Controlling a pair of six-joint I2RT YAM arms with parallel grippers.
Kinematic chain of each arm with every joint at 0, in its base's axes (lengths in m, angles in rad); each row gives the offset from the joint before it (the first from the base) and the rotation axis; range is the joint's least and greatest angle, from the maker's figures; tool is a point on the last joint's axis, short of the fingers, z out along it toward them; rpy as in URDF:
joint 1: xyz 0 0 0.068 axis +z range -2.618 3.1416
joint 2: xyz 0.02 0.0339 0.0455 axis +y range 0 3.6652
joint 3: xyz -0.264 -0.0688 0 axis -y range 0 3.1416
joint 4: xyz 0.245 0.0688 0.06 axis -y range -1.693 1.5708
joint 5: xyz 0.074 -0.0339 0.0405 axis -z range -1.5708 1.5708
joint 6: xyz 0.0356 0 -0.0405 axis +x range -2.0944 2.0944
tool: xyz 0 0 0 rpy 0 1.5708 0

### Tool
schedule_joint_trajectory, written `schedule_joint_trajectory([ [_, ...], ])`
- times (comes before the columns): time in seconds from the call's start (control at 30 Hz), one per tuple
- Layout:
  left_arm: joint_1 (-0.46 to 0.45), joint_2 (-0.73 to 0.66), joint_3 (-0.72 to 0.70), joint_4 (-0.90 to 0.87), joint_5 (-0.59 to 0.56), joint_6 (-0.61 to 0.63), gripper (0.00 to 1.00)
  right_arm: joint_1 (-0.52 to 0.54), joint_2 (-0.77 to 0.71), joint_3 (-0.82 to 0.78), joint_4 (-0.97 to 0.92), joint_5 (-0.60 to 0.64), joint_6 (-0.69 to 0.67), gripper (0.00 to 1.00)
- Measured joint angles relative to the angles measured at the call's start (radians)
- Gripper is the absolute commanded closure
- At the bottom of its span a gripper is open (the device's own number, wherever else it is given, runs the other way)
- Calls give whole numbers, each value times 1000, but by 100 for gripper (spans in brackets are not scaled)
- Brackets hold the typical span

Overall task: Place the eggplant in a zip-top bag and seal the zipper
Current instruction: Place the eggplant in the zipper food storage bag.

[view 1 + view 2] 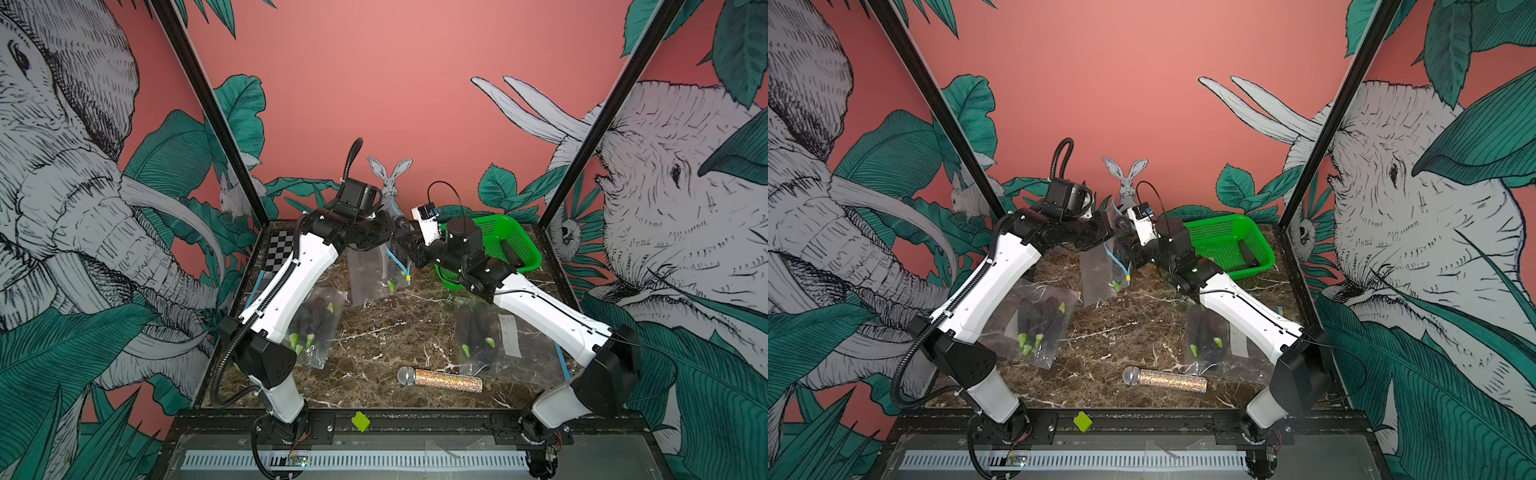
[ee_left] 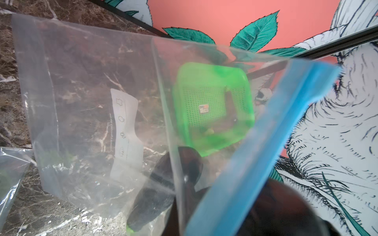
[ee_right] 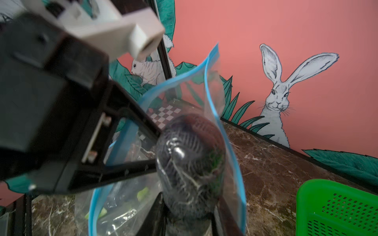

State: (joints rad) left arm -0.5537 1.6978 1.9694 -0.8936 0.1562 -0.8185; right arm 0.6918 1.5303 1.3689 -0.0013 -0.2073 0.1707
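Starting at the front edge of the tabletop, a glittery microphone lies on its side on the marble. Just behind it, one to each side, lie two filled bags: one partly under my left arm, the other partly under my right arm. Both show dark eggplants with green stems through the film.

Farther back, between the arms, hangs the zip-top bag. My left fingers are pinched together on its blue zipper rim and hold the mouth up. The clear body droops toward the tabletop, and I cannot tell whether its bottom edge touches. A green stem tip shows through the film low down, near a yellow slider on the blue zipper line.

My right fingers meet the bag from the other side, set narrow around the eggplant, one finger on each flank. In the right wrist view its rounded purple end sits in the bag's mouth, between the two blue lips, with wrinkled film across it. In both top views it shows just beside my left fingers.

Behind my right wrist stands a green basket with a dark long thing lying in it. At the back left corner lies a checkerboard card.
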Motion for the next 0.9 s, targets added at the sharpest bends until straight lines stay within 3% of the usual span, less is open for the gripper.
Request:
schedule_joint_trajectory([
  [0.2,0,2,26,-7,0,0,100,-4,0,49,-111,-48,-21,58],
  [0.33,0,3,26,-24,-15,4,100,-35,-16,78,-163,-87,2,51],
  [0.57,0,5,26,-28,-23,8,100,-188,-91,106,-230,-199,113,47],
  [0.7,0,13,26,-29,-28,10,100,-266,-103,168,-315,-204,177,40],
  [0.9,0,21,26,-29,-44,26,100,-503,-25,270,-502,-138,284,29],
])
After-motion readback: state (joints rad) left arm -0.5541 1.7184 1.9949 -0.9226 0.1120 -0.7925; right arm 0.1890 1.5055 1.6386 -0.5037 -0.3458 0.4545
